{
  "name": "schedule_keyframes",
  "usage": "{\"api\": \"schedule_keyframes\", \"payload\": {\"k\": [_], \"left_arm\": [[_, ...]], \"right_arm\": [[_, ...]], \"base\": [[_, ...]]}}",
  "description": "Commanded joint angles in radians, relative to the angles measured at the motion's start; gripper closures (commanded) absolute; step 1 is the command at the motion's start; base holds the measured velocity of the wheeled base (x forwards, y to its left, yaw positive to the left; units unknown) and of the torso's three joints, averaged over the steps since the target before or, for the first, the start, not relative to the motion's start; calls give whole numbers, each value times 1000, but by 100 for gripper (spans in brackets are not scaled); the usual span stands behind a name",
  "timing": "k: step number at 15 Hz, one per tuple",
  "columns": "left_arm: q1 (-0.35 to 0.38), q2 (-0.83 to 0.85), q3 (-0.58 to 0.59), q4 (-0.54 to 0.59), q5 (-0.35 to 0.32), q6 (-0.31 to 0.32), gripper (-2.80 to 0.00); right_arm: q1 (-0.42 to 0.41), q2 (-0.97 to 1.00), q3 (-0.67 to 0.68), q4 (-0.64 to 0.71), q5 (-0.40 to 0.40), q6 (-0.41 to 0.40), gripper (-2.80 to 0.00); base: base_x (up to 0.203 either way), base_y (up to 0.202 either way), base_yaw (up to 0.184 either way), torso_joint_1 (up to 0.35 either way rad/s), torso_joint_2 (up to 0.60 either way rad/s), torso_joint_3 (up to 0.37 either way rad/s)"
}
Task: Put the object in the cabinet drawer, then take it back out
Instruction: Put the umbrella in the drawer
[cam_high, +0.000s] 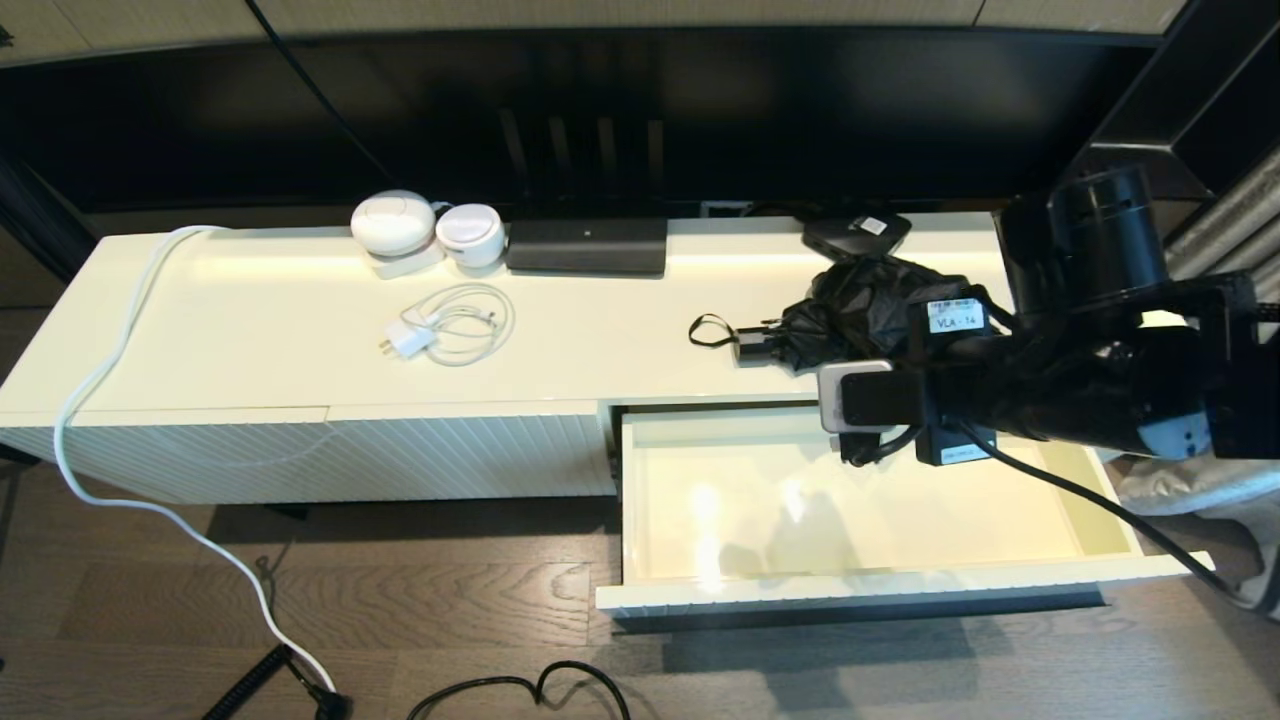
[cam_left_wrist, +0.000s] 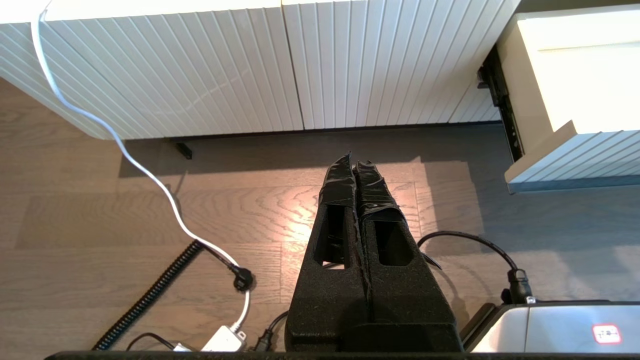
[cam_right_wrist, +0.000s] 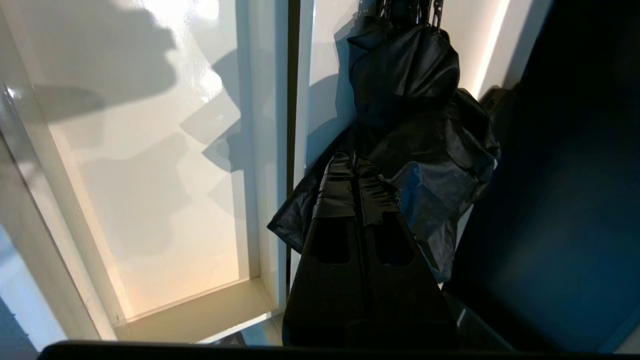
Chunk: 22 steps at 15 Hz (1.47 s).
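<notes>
1. Umbrella lies on the cabinet top, just behind the open drawer's rear edge, with its short handle and thin wrist loop pointing toward the robot's left.
2. Canopy fabric is loose, bunchy and glossy. Judged from this, it is soft and slippery; a pinch on cloth alone would likely slide or drag free while the shaft stays behind.
3. Weight appears low, so the load itself should not strain a firm hold.
4. Best hold, as a judgement: across the bundled body so that the stiff folded core is clamped through the cloth, or on the rigid handle. The wrist loop is too thin to rely on.
5. Right gripper sits against the fabric at the end away from the handle; its two fingers are pressed together with no gap, and no cloth can be seen caught between them.
6. Cabinet drawer stands pulled out directly in front of the umbrella; its smooth cream interior holds nothing visible. The glossy floor suggests the umbrella may slide on landing.
7. Left gripper hangs idle over the wooden floor before the ribbed cabinet front, fingers closed on nothing.
8. White charger with coiled cable lies well apart to the left.
</notes>
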Motion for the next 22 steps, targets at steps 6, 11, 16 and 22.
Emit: {"api": "schedule_keyframes", "payload": {"k": [6, 11, 16, 22], "left_arm": [[0, 2, 2, 0, 0, 0, 0], [-1, 2, 2, 0, 0, 0, 0], [-1, 2, 2, 0, 0, 0, 0], [0, 2, 2, 0, 0, 0, 0]], "right_arm": [[-61, 25, -24, -12, 25, -64, 0], [-54, 27, -57, -14, 44, -82, -280], [-58, 98, -102, -40, 59, -94, -280], [-117, 191, -187, -73, 53, -93, -280]], "base": [[0, 0, 0, 0, 0, 0], [0, 0, 0, 0, 0, 0], [0, 0, 0, 0, 0, 0], [0, 0, 0, 0, 0, 0]]}}
